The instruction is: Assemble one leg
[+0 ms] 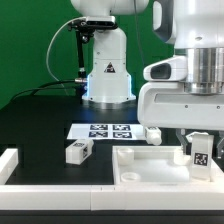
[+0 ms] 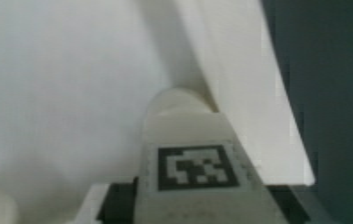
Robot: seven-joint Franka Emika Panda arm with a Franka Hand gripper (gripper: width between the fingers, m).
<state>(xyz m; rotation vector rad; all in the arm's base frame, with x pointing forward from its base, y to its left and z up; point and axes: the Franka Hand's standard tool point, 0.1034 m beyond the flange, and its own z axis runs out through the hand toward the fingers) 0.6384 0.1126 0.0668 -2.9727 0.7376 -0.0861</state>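
My gripper is shut on a leg, a stubby white peg with a black-and-white tag. It holds the leg upright over the right part of the large white tray-like panel. In the wrist view the leg fills the space between the dark fingers, tag facing the camera. Its tip points at the panel's raised rim. A second leg lies on the black table at the exterior view's left. A third leg lies just behind the panel.
The marker board lies flat behind the panel. A white rail stands at the exterior view's left edge. The arm's white base stands at the back, with a black cable trailing to its left.
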